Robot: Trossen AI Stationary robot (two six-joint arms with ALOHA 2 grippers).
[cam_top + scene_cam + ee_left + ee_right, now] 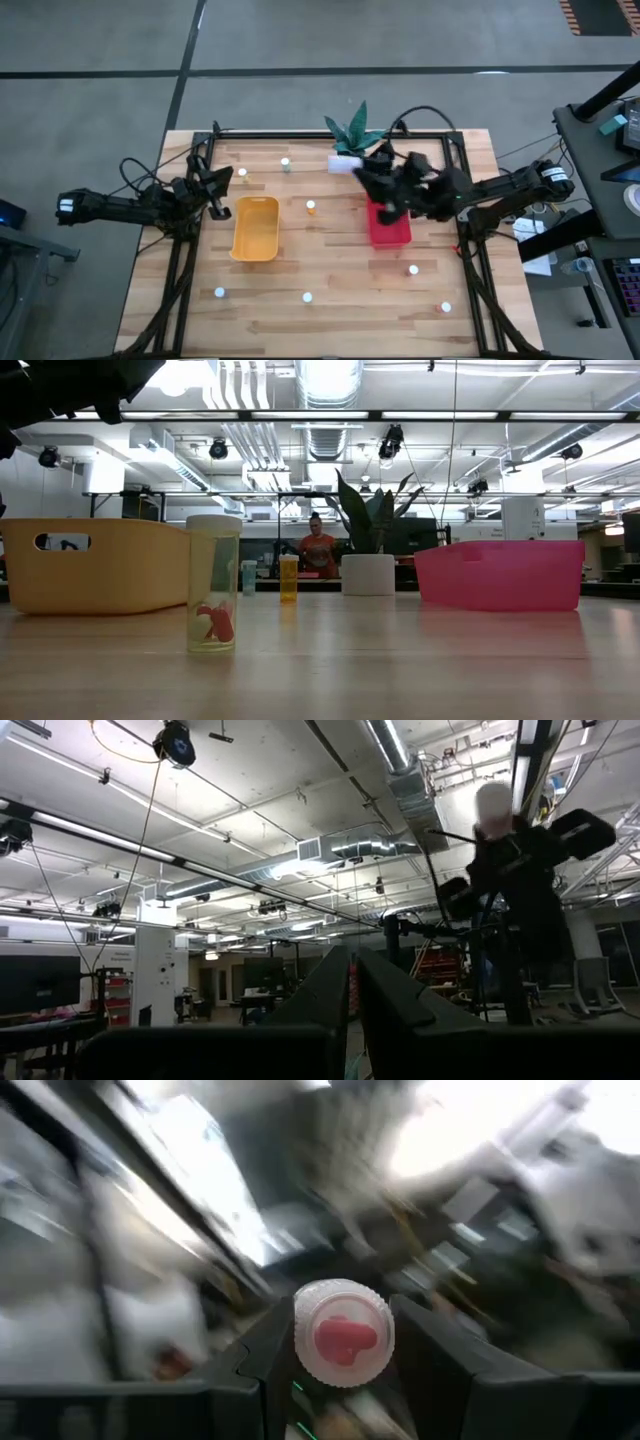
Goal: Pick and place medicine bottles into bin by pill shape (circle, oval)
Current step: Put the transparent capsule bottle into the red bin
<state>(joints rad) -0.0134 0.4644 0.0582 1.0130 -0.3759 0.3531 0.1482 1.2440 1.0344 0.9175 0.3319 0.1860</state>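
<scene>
The right gripper (pixel 340 1370) has a medicine bottle (pixel 342 1332) pinched between its two dark fingers. In the right wrist view we look straight down the bottle's length at a round end with red pills showing behind it, so its long axis runs out along the fingers, away from the wrist. From above, that gripper (pixel 388 203) sits over the far end of the red bin (pixel 392 232), with the plant (pixel 352 130) just behind. So the bin lies directly below the held bottle, but the drop doesn't turn on that alone. The wrist picture is smeared, so whether those pills are round or oval I can't say.

The yellow bin (pixel 255 228) is well apart, on the left arm's side. The left gripper (pixel 222 190) is clamped shut on nothing, parked beside the yellow bin's far corner, waiting.

The other bottles are scattered loose on the table (pixel 340 320) — one between the two bins (pixel 311 207), several along the front edge, one (pixel 413 269) just in front of the red bin. The right arm is nearer to that one.
</scene>
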